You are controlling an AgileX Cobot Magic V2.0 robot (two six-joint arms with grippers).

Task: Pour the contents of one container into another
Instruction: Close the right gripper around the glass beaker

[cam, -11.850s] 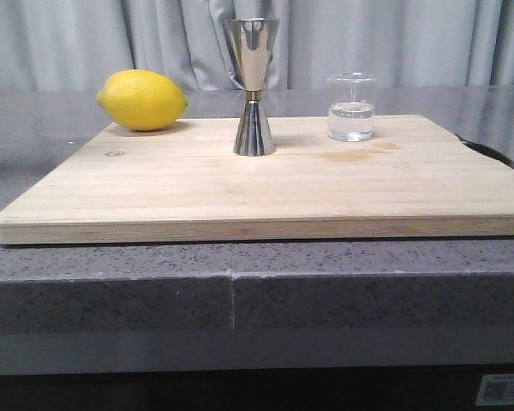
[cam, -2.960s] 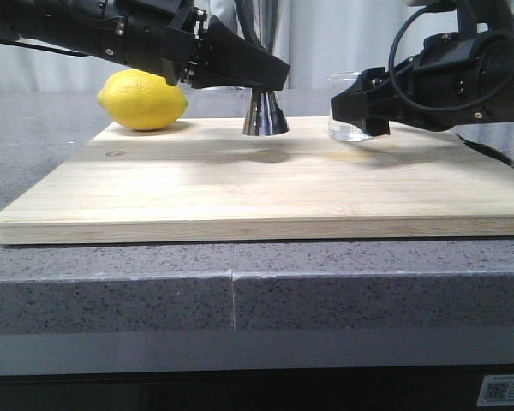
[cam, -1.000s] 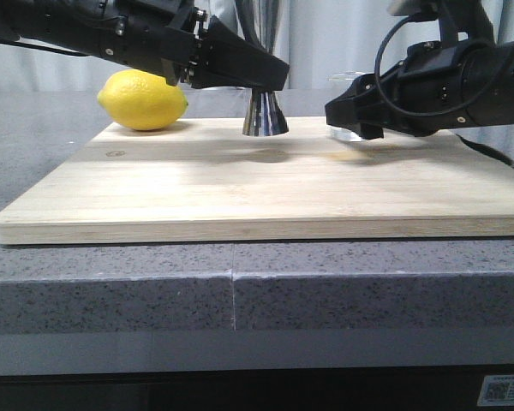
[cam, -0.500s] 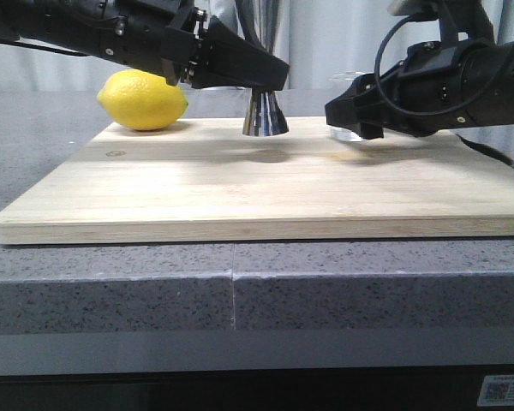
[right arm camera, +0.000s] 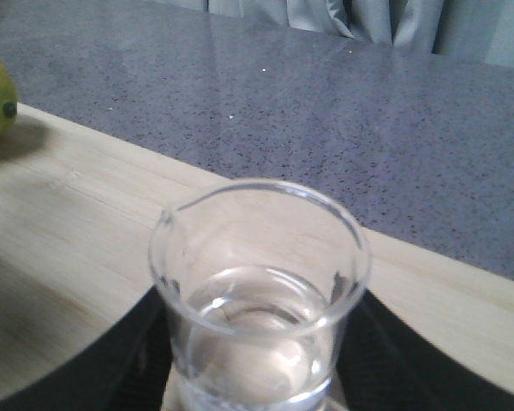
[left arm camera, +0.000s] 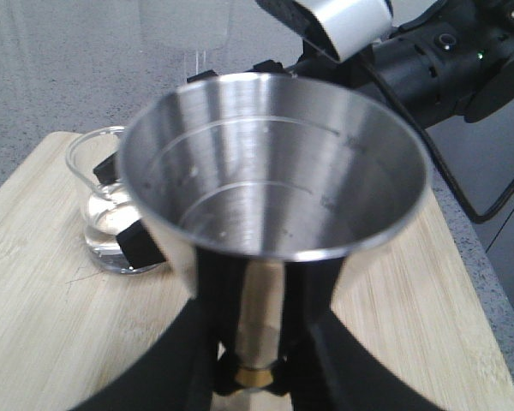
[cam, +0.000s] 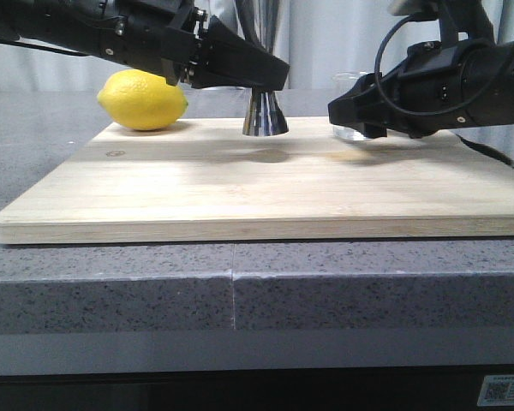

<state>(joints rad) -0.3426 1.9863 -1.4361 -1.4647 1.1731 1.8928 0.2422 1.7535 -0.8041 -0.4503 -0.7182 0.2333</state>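
left gripper (left arm camera: 248,360) pinching jigger (left arm camera: 274,180) at its waist, lifted clear of board (cam: 265,184) | right gripper (right arm camera: 257,381) clamped around beaker (right arm camera: 259,300), still on board | advice: raise beaker above jigger rim, tip lip-first slowly, hold jigger upright

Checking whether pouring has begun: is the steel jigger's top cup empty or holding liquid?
Empty: the left wrist view looks into the jigger, showing bare dry steel walls. The beaker holds its liquid, upright.
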